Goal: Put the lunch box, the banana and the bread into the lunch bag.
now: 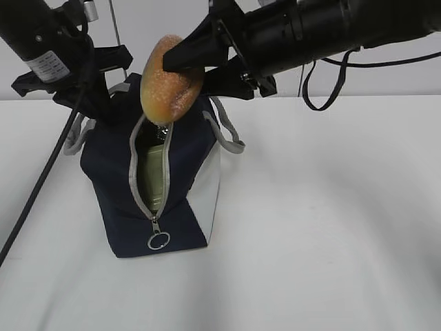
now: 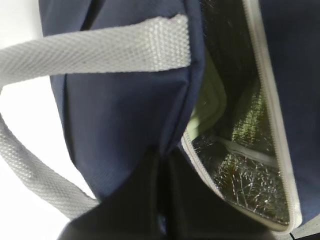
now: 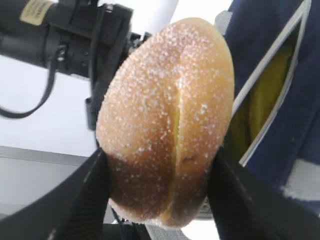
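- We see the bread [image 1: 168, 77] as an oval roll, golden-brown and darker toward one end, dusted with fine pale specks, with a pale split running along its length.
- We see the right gripper [image 3: 162, 192] clamped on the bread, one black finger [image 3: 82, 197] pressed to each side of its lower end in the right wrist view.
- In the exterior view the bread hangs in the air directly above the bag [image 1: 155, 186], its lower end just at the top of the open zipper [image 1: 140, 183].
- The bag is navy fabric with a white side panel, grey woven handles [image 1: 227, 127] and a grey zipper that ends in a metal ring pull [image 1: 158, 241] low on the near end.
- The bag stands on the white table [image 1: 331, 227], its slot parted along the top and down the near face.
- Inside, we make out the sage-green lid of the box [image 1: 153, 181] standing on edge against the silver foil lining.
- In the right wrist view a yellow shape shows through the slot, which looks like the banana [image 3: 265, 95]; we cannot see its ends.
- The left gripper [image 2: 162, 200] has its dark fingers together, pinching the navy fabric at the bag's edge beside the opening, just under one handle.
- In the left wrist view the green lid lies close to that pinched edge, with crinkled foil below it.
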{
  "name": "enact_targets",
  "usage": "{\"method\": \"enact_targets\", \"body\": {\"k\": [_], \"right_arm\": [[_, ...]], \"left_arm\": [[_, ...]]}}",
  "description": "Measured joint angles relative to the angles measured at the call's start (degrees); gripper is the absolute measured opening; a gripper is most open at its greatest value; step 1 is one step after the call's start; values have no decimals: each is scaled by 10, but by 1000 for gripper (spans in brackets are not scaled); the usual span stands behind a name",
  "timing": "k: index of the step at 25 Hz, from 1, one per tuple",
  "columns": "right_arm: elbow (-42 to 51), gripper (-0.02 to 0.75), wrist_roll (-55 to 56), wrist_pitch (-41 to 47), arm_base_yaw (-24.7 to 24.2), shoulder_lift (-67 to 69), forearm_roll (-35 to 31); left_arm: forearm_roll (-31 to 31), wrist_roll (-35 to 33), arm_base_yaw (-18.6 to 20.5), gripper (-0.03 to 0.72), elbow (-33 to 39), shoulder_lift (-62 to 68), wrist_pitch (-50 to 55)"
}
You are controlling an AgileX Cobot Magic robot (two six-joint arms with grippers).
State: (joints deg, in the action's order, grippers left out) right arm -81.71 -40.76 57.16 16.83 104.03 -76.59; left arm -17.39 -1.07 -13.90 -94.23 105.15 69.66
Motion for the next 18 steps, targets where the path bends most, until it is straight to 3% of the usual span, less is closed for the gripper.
{"method": "enact_targets", "body": {"k": [13,18], "right_arm": [[-51,444,37,-9,15,109,25],[-52,444,56,-21,18,118,66]], "left_arm": [[-4,0,0,0,0,0,1],[-4,0,0,0,0,0,1]]}}
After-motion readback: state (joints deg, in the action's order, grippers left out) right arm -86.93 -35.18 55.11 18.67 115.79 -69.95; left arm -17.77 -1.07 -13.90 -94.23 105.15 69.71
